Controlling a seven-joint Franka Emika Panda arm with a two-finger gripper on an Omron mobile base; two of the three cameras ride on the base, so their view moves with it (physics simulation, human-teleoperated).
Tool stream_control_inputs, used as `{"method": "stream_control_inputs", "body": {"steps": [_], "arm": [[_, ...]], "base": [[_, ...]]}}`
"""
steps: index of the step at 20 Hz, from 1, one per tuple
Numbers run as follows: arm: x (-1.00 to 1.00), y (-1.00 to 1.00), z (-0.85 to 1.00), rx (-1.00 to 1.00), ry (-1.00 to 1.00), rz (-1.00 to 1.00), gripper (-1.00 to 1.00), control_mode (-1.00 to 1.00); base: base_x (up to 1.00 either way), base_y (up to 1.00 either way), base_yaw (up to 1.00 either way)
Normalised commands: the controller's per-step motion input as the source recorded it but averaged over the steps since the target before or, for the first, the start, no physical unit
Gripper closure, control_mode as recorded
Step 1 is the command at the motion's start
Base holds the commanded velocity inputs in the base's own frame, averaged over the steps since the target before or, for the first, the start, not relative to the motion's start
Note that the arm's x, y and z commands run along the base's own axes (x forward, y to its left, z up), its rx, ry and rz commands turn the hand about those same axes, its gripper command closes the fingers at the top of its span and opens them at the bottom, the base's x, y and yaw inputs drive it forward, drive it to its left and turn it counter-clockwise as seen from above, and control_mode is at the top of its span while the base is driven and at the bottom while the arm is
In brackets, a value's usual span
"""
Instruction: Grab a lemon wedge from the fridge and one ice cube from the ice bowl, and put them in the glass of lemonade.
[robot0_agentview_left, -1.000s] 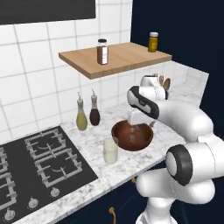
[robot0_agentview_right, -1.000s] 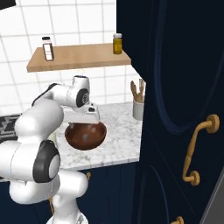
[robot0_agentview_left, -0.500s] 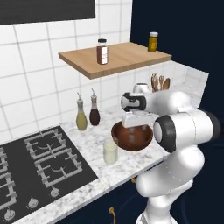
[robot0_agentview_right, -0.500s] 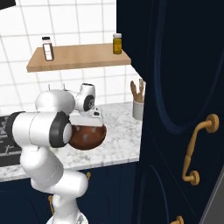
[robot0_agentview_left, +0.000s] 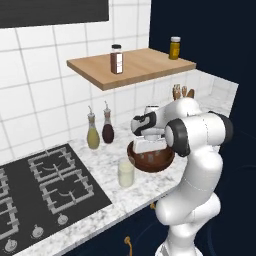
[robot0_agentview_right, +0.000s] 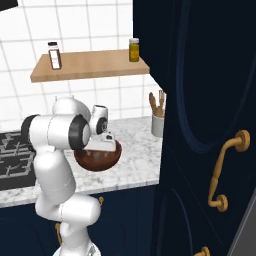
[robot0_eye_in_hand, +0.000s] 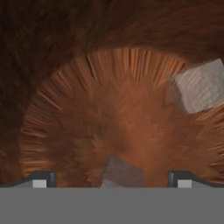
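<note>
The dark reddish-brown ice bowl (robot0_agentview_left: 150, 160) (robot0_agentview_right: 97, 159) stands on the marble counter, and my gripper (robot0_agentview_left: 148, 145) (robot0_agentview_right: 106, 142) (robot0_eye_in_hand: 111, 179) reaches down into it. The jaws are open, with the fingertips (robot0_eye_in_hand: 41, 179) wide apart. One pale ice cube (robot0_eye_in_hand: 122, 173) lies on the bowl's floor between them, untouched on either side. A second ice cube (robot0_eye_in_hand: 197, 87) rests farther up the bowl's wall. The glass of lemonade (robot0_agentview_left: 126, 174) stands just left of the bowl. The fridge and the lemon wedge are out of view.
Two bottles (robot0_agentview_left: 100, 130) stand by the tiled wall behind the glass. A black stove (robot0_agentview_left: 45, 185) is to the left. A grey utensil holder (robot0_agentview_right: 157, 122) is right of the bowl, beside tall navy cabinets (robot0_agentview_right: 210, 125). A wooden shelf (robot0_agentview_left: 130, 65) hangs above.
The hand has come down from above the bowl's rim into the bowl, and the arm has swung in over it. The bowl and glass have not moved.
</note>
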Motion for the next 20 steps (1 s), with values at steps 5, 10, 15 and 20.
{"method": "stream_control_inputs", "body": {"steps": [5,10,15,20], "arm": [[0.27,0.0,-0.42,0.0,0.06,0.0,-1.0,-1.0],[-0.04,0.08,-0.11,0.0,0.0,0.0,-1.0,-1.0],[-0.07,0.0,-0.06,0.0,0.0,-0.03,-1.0,-1.0],[-0.08,0.0,0.0,0.0,0.0,-0.13,-1.0,-1.0]], "base": [[0.0,0.0,0.0],[0.0,0.0,0.0],[0.0,0.0,0.0],[0.0,0.0,0.0]]}}
